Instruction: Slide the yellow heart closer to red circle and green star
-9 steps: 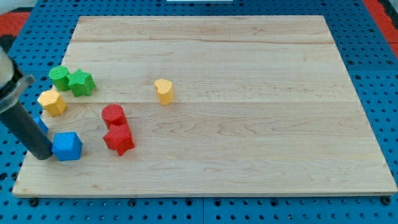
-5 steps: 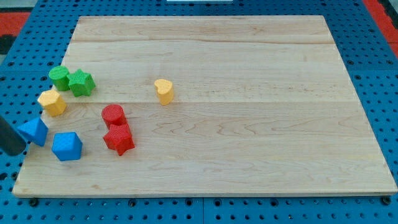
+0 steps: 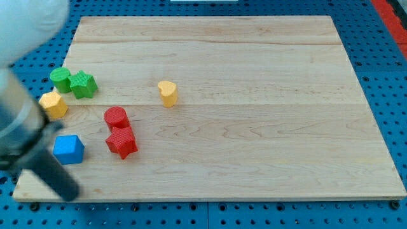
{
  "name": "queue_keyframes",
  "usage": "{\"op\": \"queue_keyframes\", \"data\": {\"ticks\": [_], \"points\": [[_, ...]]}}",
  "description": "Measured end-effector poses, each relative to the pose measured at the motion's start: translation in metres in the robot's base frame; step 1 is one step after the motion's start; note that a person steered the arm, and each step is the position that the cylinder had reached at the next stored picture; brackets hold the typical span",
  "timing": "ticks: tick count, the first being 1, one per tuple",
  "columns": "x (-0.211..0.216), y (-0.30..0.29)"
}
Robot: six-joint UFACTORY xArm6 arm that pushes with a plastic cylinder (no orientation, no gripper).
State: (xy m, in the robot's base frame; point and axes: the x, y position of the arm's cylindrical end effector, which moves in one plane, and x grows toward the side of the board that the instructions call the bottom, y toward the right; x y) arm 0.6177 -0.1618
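The yellow heart [image 3: 168, 93] stands alone near the board's middle, left of centre. The red circle [image 3: 116, 117] lies down and left of it, touching a red star [image 3: 121, 142] below. The green star [image 3: 83, 84] sits at the left edge beside a green circle [image 3: 61, 79]. My rod comes in from the view's left, blurred, and my tip [image 3: 68, 193] rests near the board's bottom left corner, below the blue cube [image 3: 68, 149] and far from the yellow heart.
A yellow block [image 3: 54, 104] lies at the left edge under the green pair, partly behind my arm. The wooden board [image 3: 254, 127] lies on a blue pegboard. The blue triangle seen earlier is hidden by my arm.
My rod swung out past the left edge, then came back in lower down; its tip now sits near the bottom left corner. The blue triangle is covered. No block has visibly moved.
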Motion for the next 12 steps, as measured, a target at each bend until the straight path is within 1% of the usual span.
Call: {"op": "queue_keyframes", "data": {"ticks": [1,2,3,4,5,6,7,8,9,10,11,12], "points": [[-0.005,0.131],[-0.082,0.199],[-0.169,0.222],[-0.196,0.175],[-0.197,0.104],[-0.212,0.071],[-0.19,0.039],[-0.181,0.029],[-0.182,0.027],[-0.183,0.006],[-0.184,-0.002],[-0.24,0.064]]}}
